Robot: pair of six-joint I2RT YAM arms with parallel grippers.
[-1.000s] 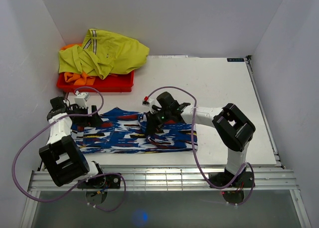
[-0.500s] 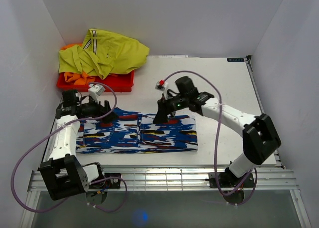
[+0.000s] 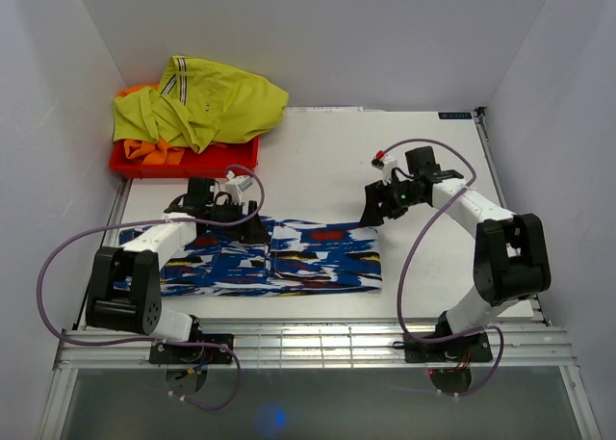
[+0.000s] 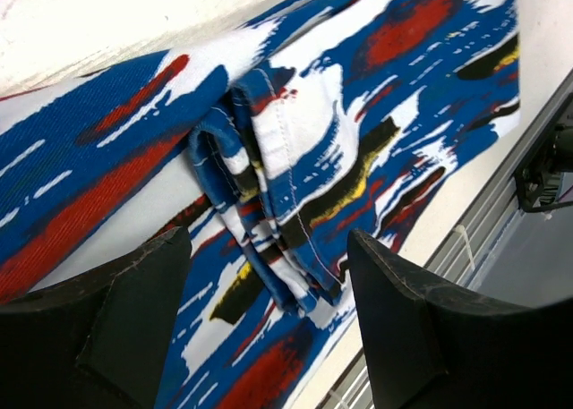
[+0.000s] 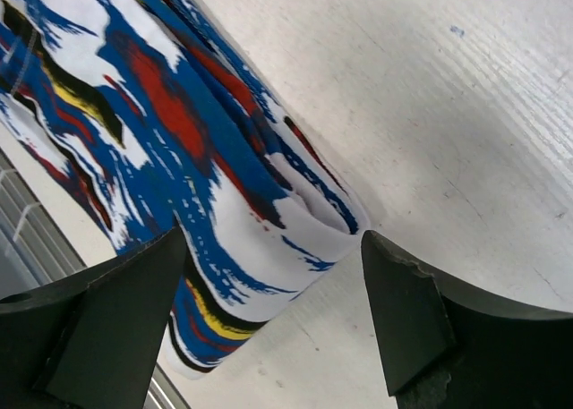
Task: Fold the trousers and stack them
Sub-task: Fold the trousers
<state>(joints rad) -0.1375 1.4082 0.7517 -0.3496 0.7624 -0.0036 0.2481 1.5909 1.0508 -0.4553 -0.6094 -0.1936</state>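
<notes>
The trousers [image 3: 289,259] lie folded in a flat band on the near left part of the table [image 3: 421,126]. The left gripper [image 3: 256,232] hovers over their middle fold, jaws apart and empty. The right gripper [image 3: 373,213] hangs by their far right corner, jaws also apart, holding nothing. A yellow-green garment [image 3: 197,103] lies heaped at the far left.

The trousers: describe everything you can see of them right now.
The trousers are soft, woven-looking fabric, royal blue with white, red, black and small yellow blotches. They lie flat as a long band across the near part of the table. The right half is doubled over, so a stitched hem edge crosses the middle. The right end shows a rounded fold of layers. The open left tool hangs over the middle hem and the open right tool over the far right corner; neither grips the fabric.
</notes>
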